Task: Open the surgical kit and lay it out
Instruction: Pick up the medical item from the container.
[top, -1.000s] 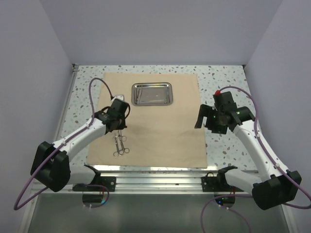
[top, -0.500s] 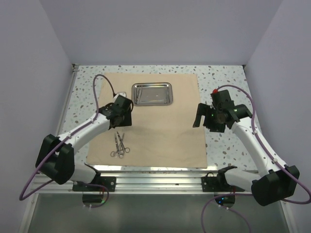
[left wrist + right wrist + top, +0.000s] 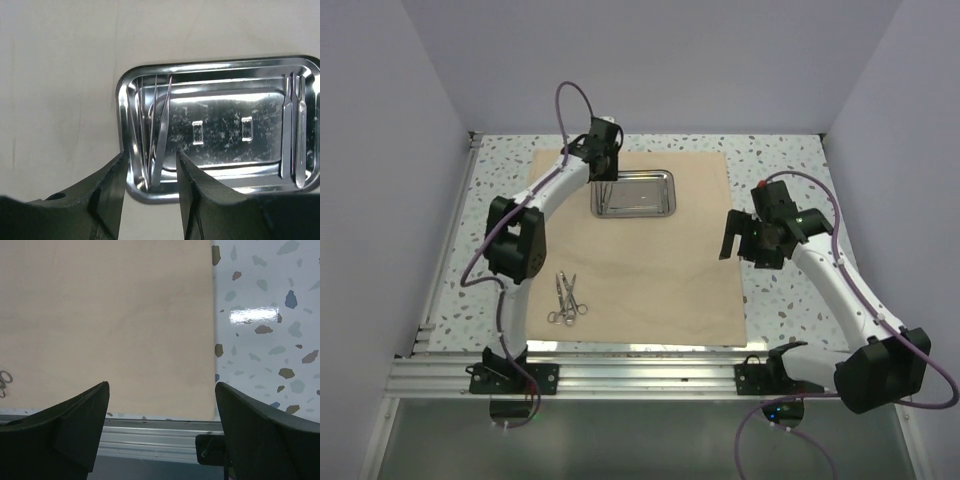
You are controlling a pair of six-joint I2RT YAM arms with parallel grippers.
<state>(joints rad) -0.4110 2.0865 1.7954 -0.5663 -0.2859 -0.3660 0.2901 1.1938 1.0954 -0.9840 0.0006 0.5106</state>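
Left gripper [image 3: 150, 155] of mine hung part-open, grasping nothing, above the tray's nine o'clock end; my right gripper [image 3: 162, 385] gaped empty at three. Flat cloth [image 3: 640, 270], tray [image 3: 633, 213] at its twelve, forceps [image 3: 566, 300] at seven. Tweezers [image 3: 161, 135] lay between my fingers by the tray wall: an off-centre squeeze could jam or skid them.

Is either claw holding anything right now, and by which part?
Nothing is gripped. The left claw hangs open over the steel tray, fingers either side of the tweezers, apparently not touching them. The right claw is open and empty.
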